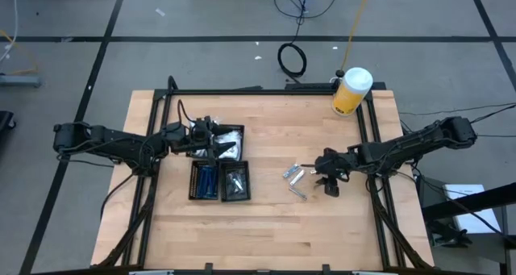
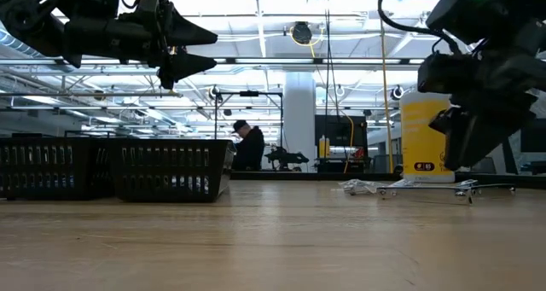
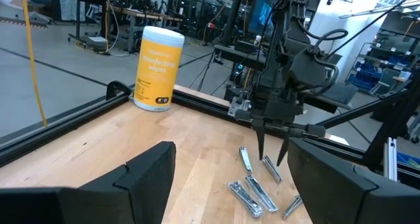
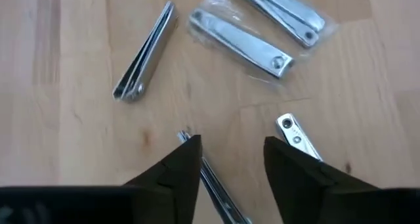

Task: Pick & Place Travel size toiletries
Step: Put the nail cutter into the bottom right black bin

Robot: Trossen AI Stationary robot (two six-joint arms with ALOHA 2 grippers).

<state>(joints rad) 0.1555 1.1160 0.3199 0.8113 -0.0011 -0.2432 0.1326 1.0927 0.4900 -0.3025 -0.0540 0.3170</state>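
Item 1, tray (image 1: 196, 196): black mesh, four compartments, on the left half of the table (image 1: 266, 227). I count blue pieces (image 1: 207, 180) in the near-left compartment, silvery items (image 1: 235, 182) in the near-right one, and clear-white packets (image 1: 229, 143) in the far-right one. The far-left compartment is hidden under my left arm.

Item 2, loose clippers (image 1: 295, 178): several small silvery metal pieces lying flat on the bare wood right of the tray, some touching, two of them (image 4: 262, 28) in clear wrap.

Item 3, jar (image 1: 351, 91): yellow, white lid, upright at the far right corner of the table, well apart from the tray.

Item 4, left gripper (image 1: 211, 150): held above the tray's far side, fingers spread, nothing between them.

Item 5, right gripper (image 4: 230, 159): pointing down just above the loose clippers, fingers (image 4: 180, 168) parted and empty, one clipper (image 4: 216, 178) lying on the wood between them.
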